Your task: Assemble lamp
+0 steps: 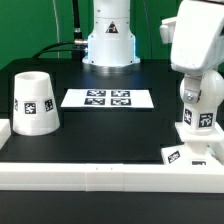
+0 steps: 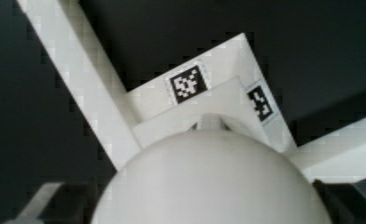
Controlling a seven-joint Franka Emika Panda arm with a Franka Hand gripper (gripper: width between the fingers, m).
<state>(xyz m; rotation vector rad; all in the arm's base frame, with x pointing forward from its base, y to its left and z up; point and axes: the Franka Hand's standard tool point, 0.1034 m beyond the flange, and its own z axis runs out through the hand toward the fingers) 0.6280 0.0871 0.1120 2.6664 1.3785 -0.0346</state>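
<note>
The white bulb point(image 1: 199, 116) with its tags stands upright at the exterior view's right, on the slope-sided base point(image 1: 188, 153) by the front rail. My gripper point(image 1: 197, 92) is shut on the bulb from above. In the wrist view the bulb point(image 2: 205, 172) fills the middle between the dark fingers point(image 2: 48, 203). The base point(image 2: 219, 88) with two tags lies beyond it. The tapered shade point(image 1: 33, 102) stands apart at the exterior view's left.
The marker board point(image 1: 108, 98) lies in the middle of the black table. A white rail point(image 1: 100, 174) runs along the front edge and shows as a diagonal bar in the wrist view point(image 2: 82, 75). The arm's pedestal point(image 1: 108, 40) stands at the back.
</note>
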